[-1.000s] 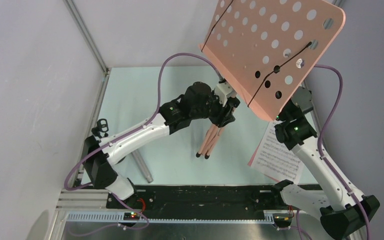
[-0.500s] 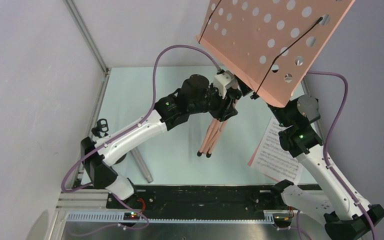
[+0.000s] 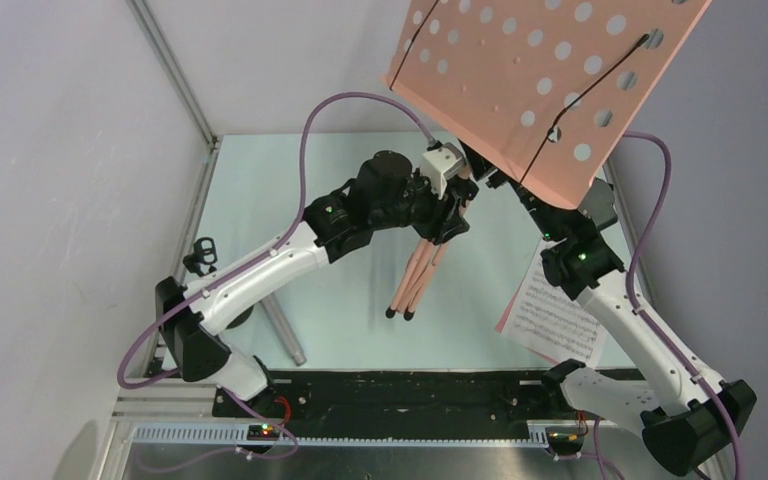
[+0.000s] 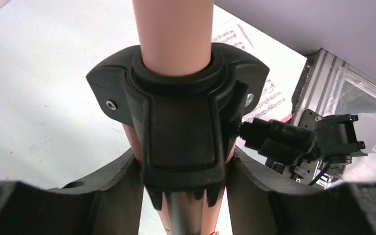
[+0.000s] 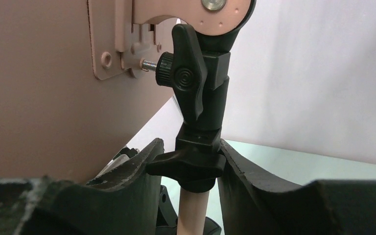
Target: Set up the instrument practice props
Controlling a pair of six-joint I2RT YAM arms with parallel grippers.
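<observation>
Salmon-pink music stand [image 3: 550,90] hangs tilted, its folded legs pointing down. The left arm [image 3: 260,275] reaches its shaft from the left, and the right arm [image 3: 620,320] rises under its desk, beside the sheet-music pages [image 3: 550,315].

Left wrist: the left claw [image 4: 183,161], half open, clamps the stand's black leg collar.

Right wrist: the right claw [image 5: 188,164], partly open, presses both sides of the black clamp beneath the desk.

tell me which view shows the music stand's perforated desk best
top external: most of the perforated desk is in frame, with its holes plain to see. right wrist sees only its plain back and the mounting bracket. left wrist shows none of it, just the stand tube and leg collar.
</observation>
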